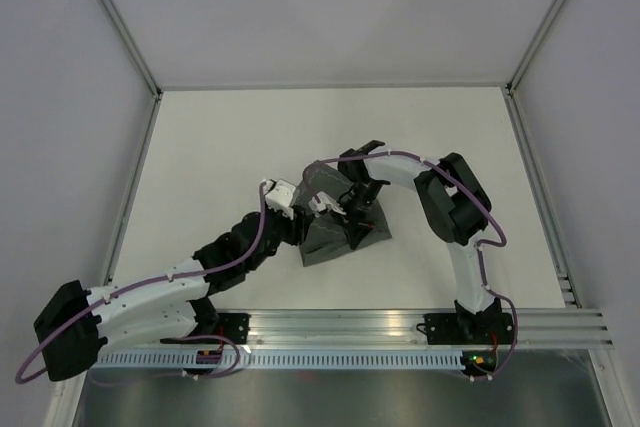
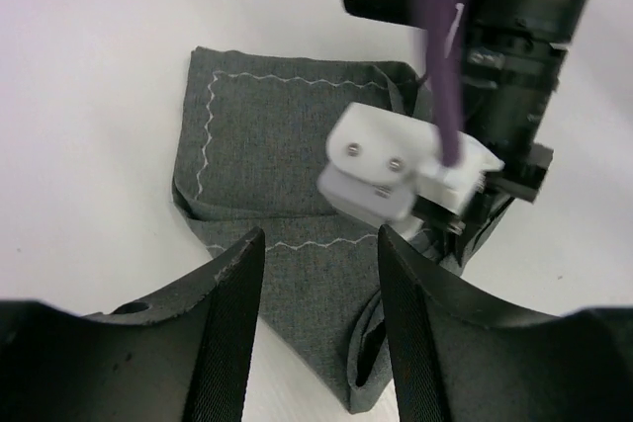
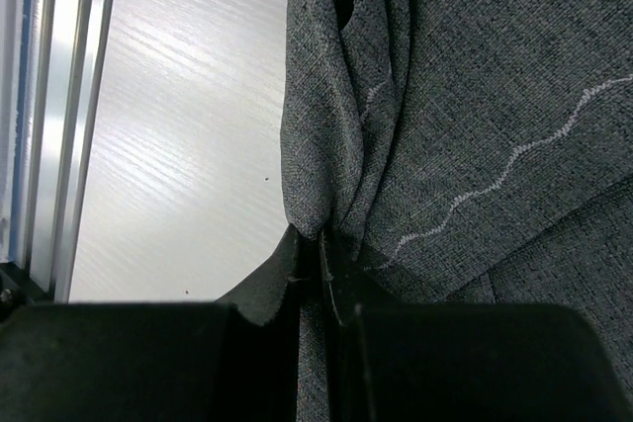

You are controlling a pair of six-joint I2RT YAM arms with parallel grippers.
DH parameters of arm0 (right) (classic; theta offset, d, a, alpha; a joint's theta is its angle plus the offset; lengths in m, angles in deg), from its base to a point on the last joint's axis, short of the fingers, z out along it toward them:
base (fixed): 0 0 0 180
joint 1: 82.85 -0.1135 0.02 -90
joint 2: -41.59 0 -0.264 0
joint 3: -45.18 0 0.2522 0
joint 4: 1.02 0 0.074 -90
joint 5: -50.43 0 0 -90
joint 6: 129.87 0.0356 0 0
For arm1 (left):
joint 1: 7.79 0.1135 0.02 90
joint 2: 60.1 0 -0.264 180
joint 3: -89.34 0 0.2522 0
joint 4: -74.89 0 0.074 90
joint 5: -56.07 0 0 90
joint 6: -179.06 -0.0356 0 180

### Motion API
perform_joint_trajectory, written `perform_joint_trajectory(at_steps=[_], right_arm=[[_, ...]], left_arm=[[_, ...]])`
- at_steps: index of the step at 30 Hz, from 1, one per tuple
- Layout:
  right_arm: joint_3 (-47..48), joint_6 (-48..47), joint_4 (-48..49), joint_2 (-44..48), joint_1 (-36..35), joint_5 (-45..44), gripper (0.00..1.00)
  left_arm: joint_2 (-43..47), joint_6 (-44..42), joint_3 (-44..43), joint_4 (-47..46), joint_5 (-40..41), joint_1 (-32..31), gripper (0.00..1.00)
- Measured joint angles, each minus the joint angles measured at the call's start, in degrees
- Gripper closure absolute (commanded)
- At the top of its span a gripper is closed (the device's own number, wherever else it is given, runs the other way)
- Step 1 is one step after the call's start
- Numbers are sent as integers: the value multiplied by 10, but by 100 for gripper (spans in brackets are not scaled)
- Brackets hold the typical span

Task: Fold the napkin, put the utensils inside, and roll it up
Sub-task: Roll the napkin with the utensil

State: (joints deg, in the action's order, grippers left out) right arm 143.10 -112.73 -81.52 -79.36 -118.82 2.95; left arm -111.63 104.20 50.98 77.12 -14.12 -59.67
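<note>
One soft, light cloth governs every move here. On the table, the napkin lies folded near the middle, between the two arms. Treat it as limp fabric that sags, creases and may slide on the smooth top. Your right gripper is pinched nearly flat on a bunched fold at its edge. Your left gripper hovers above it, jaws well apart, holding nothing. Take hold at doubled folds or along the stitched hem. No utensils are visible.

A robotics lab cell: a white tabletop walled by plain pale panels in aluminium framing, an extruded rail along the tabletop's near edge.
</note>
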Motion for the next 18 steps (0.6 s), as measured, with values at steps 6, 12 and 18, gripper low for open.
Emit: perform_joint_trajectory(at_steps=[6,12,18], right_arm=[[34,0,-39,-31,8,13,100],[47,2,-54,-43,11,17,99],[56,7,-67,-52,25,20,99]], left_arm=[[-55,-120,-6,-46,55,-94,43],[-95,-196,-19,-90,83,-151,40],[-194,-229,-87,-57,44,-159,42]])
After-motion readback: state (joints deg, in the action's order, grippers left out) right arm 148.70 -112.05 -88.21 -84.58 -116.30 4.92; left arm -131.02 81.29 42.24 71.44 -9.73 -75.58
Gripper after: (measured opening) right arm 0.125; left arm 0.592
